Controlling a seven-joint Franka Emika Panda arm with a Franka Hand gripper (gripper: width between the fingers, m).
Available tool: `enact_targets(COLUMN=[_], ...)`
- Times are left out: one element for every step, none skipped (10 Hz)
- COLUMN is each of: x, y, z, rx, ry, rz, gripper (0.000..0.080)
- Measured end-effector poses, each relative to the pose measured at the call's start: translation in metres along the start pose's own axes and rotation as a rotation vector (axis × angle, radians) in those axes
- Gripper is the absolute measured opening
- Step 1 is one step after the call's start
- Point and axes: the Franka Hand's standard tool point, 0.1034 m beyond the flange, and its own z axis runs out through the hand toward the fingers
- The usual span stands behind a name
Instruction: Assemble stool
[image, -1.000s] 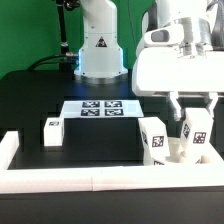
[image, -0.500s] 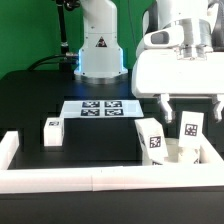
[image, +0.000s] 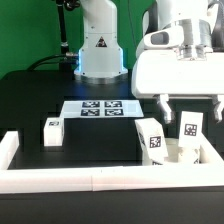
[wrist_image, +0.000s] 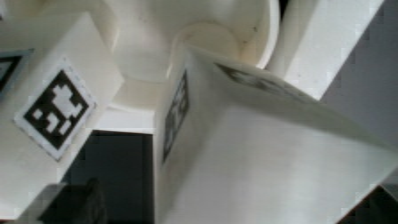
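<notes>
Gripper fingers stand spread around one upright leg on the seat, far right. Legs look light, stiff and smooth; flat sides should give the best hold.

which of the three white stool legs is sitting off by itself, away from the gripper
The lone leg toward the exterior view's left, alone on the black table. The other two legs stand at the seat, under the open gripper.
</notes>
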Motion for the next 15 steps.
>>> enact_targets(x=[0.0,0.0,0.0,0.0,0.001,0.006,0.002,0.0,-0.003,0.0,0.004,0.002,0.007,0.007,0.007], y=[0.0,0.0,0.0,0.0,0.002,0.006,0.005,0.002,-0.002,-0.004,-0.008,-0.012,-0.009,-0.008,-0.009], z=[0.0,0.0,0.0,0.0,-0.004,-0.011,-0.014,-0.017,-0.018,-0.018,-0.018,-0.017,-0.014,-0.014,-0.014], rx=[0.0,0.0,0.0,0.0,0.001,0.008,0.022,0.034,0.051,0.067,0.075,0.083,0.084,0.083,0.083], ry=[0.0,0.0,0.0,-0.001,-0.029,-0.051,-0.128,-0.184,-0.295,-0.391,-0.448,-0.536,-0.553,-0.556,-0.555], rz=[0.0,0.0,0.0,0.001,0.034,0.053,0.086,0.118,0.151,0.174,0.191,0.204,0.208,0.208,0.208], gripper=[0.0649,0.0649,0.0649,0.0649,0.0649,0.0649,0.0649,0.0649,0.0649,0.0649,0.0649,0.0649,0.0649,0.0649,0.0649])
